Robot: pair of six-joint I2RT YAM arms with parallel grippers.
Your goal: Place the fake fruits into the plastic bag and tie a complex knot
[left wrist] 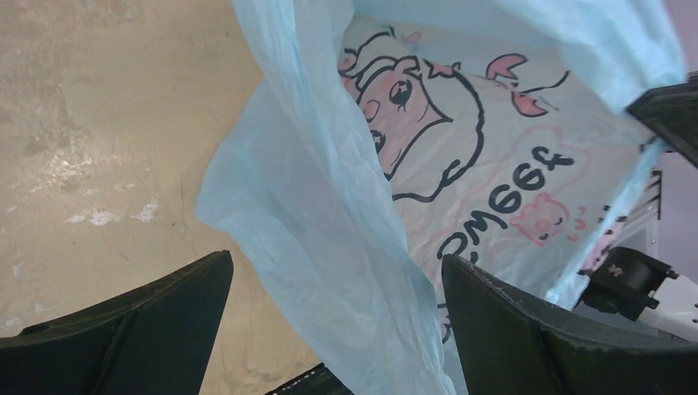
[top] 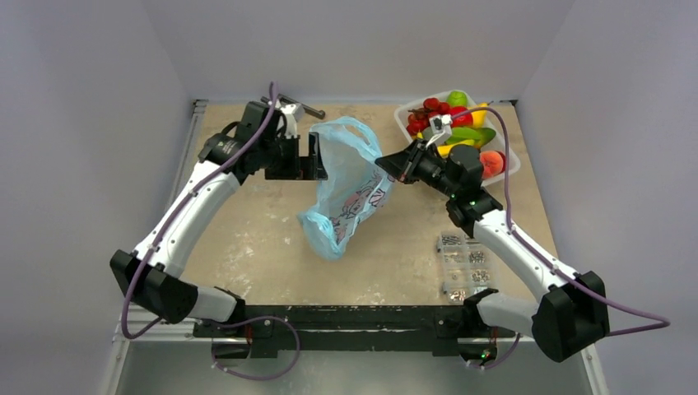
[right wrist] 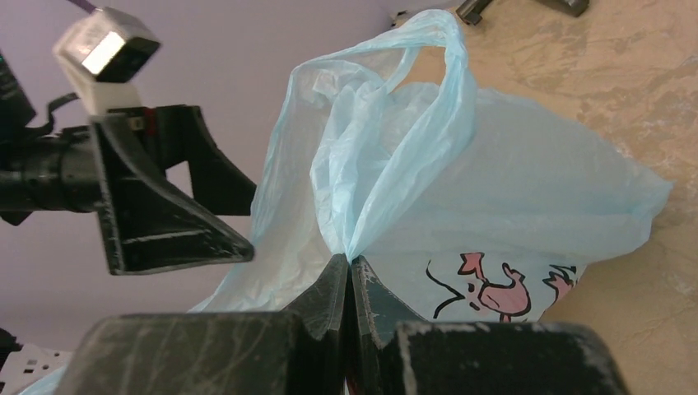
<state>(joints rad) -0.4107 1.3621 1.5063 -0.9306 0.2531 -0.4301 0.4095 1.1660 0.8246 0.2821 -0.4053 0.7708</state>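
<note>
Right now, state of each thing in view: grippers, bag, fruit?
left gripper, open, straddling the plastic bag without gripping it.
right gripper, shut on the bag's gathered top.
plastic bag, hanging from that grip, untied, no fruit seen inside.
fake fruits, piled in the white tray.

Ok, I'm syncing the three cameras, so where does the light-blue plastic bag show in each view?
Top external: plastic bag, centre of the picture.
Left wrist: it fills the centre and right, with a fold between the fingers of the open left claw.
Right wrist: it fills the centre, with bunched film pinched in the shut right claw.
Shared landmark: the bag's pink-and-dark cartoon print.
</note>
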